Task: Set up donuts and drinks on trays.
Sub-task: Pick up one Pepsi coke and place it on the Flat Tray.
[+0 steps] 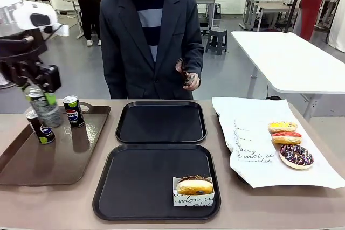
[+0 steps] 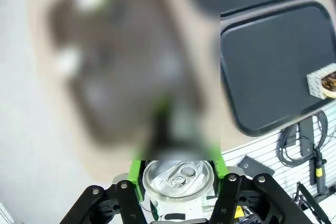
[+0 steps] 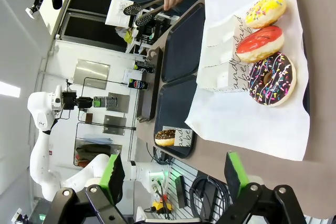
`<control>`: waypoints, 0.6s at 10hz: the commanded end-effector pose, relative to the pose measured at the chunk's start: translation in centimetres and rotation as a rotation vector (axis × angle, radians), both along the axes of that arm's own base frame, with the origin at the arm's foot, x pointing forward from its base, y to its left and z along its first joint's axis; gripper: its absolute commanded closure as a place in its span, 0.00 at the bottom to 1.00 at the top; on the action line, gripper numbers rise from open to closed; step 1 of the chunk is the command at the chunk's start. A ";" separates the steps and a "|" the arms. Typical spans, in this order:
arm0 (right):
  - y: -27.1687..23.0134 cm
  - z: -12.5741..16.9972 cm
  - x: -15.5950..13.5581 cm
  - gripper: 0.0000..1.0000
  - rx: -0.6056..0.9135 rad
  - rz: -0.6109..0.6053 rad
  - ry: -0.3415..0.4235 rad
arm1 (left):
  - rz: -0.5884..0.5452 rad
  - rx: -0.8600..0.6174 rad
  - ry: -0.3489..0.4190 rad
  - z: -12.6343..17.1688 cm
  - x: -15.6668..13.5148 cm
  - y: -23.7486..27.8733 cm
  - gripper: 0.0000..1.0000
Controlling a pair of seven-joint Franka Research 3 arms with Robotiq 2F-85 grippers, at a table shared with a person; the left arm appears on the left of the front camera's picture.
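Note:
My left gripper [image 1: 33, 87] is shut on the top of a silver-grey can [image 1: 44, 109], which hangs tilted above the brown tray [image 1: 32, 165]. In the left wrist view the can's silver top [image 2: 177, 178] sits between the green pads. Two more cans [image 1: 73, 110] [image 1: 42, 129] stand on the brown tray. A chocolate donut in a paper sleeve [image 1: 194, 187] lies in the near black tray [image 1: 135, 181]; the far black tray [image 1: 161, 122] is bare. My right gripper [image 3: 173, 177] is open, raised off to the side of three donuts [image 3: 260, 43] on white paper.
The yellow [image 1: 282, 127], red [image 1: 286, 137] and chocolate sprinkled [image 1: 296, 155] donuts lie on white paper [image 1: 253, 154] at the table's right. A person stands at the far side holding black tongs [image 1: 186, 74] above the far tray.

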State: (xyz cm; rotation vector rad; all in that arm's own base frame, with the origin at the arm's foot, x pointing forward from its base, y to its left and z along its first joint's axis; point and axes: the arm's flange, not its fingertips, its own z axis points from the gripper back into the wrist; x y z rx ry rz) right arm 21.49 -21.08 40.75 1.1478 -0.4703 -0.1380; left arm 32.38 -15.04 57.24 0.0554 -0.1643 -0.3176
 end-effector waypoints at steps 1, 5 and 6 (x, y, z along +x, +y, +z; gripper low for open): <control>-0.2 0.1 0.3 0.00 0.017 -0.003 -0.029 | -0.117 -0.055 -0.002 -0.3 -1.0 -5.6 0.42; -0.2 0.1 0.3 0.00 0.017 -0.003 -0.029 | -0.297 -0.132 0.049 -3.2 -3.7 -17.2 0.42; -0.2 0.1 0.3 0.00 0.017 -0.003 -0.029 | -0.318 -0.113 0.076 -4.1 -3.5 -19.3 0.42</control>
